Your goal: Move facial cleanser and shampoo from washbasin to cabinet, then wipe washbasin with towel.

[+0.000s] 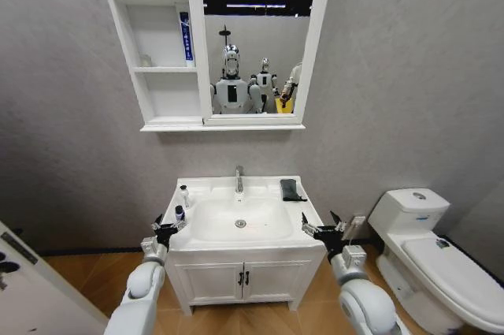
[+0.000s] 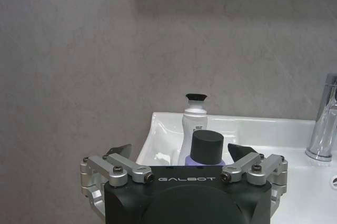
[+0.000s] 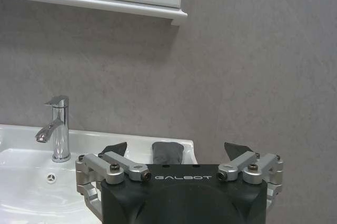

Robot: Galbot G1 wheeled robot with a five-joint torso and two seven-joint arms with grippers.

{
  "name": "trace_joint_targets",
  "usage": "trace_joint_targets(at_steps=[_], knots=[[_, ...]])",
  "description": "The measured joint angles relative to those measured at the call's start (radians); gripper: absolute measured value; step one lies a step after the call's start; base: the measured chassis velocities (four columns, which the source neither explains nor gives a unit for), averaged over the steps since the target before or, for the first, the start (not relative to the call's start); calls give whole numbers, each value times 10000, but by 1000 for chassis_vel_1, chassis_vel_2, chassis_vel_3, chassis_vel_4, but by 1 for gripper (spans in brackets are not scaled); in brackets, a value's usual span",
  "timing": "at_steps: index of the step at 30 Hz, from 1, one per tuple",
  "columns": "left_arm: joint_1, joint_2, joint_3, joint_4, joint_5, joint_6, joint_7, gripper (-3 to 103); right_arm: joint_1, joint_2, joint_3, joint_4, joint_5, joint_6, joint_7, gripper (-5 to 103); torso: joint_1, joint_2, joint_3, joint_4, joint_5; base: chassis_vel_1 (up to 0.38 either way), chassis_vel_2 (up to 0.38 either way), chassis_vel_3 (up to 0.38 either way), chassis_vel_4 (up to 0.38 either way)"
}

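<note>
Left gripper (image 2: 179, 153) spread | dark-capped lilac bottle (image 2: 206, 149) at 12 o'clock, white bottle (image 2: 195, 121) behind | risk: finger clips one, toppling both | right gripper (image 3: 178, 153) spread, idle.

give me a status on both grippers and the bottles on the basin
Left gripper open at small purple dark-capped bottle, white black-capped bottle behind. Right gripper open, idle at white ceramic washbasin right edge. Dark grey folded towel untouched. Nothing blocking.

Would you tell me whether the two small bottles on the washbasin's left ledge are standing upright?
Upright: the white bottle and the black-capped purple bottle both stand cap-up on the white ceramic washbasin.
</note>
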Motion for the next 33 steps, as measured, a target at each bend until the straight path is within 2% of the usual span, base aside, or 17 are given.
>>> trace_joint_targets(at_steps=[8, 19, 20, 24, 26, 27, 29, 30, 31, 32, 33], knots=[[-68, -42, 30, 259, -11, -162, 54, 100, 9, 195, -120, -55, -54, 12, 9, 100, 0, 0, 0, 1, -1, 0, 0, 0, 0], [-210, -133, 256, 469, 103, -74, 60, 100, -6, 243, -62, -144, -62, 110, 16, 100, -1, 1, -1, 0, 0, 0, 0, 0, 0], [-206, -155, 268, 486, 128, -51, 60, 103, 10, 238, -60, -154, -53, 118, 16, 100, -2, 2, -1, 0, 1, 0, 0, 0, 0], [-198, -260, 312, 591, 331, -49, 47, 97, 116, 182, -55, -217, 21, 150, 16, 100, -1, 1, 0, 2, 0, 0, 0, 0, 0], [-198, -260, 312, 591, 331, -49, 47, 97, 116, 182, -55, -217, 21, 150, 16, 100, -1, 1, 0, 2, 0, 0, 0, 0, 0], [-200, -291, 334, 593, 356, -27, 25, 93, 136, 170, -49, -239, 59, 163, 16, 100, -1, 2, -1, 1, 0, 0, 0, 0, 0], [-211, -304, 413, 593, 436, 24, 3, 72, 131, 171, -32, -268, 98, 213, 15, 100, -1, 2, -1, 0, 0, 0, 0, 0, 0], [-211, -304, 413, 593, 436, 24, 3, 72, 131, 171, -32, -268, 98, 213, 15, 100, -1, 2, -1, 0, 0, 0, 0, 0, 0], [-211, -295, 428, 593, 442, 36, -1, 61, 130, 189, -29, -287, 98, 240, 14, 100, -1, 2, 0, 0, 0, 0, 0, 0, 0], [-212, -290, 433, 591, 457, 39, -17, 61, 130, 206, -29, -300, 98, 271, 12, 100, -1, 2, 0, 1, 0, 0, 0, 0, 0], [-212, -284, 435, 588, 475, 42, -36, 56, 137, 227, -29, -309, 98, 280, 11, 100, -1, 2, 0, 1, 0, 0, 0, 0, 0]])
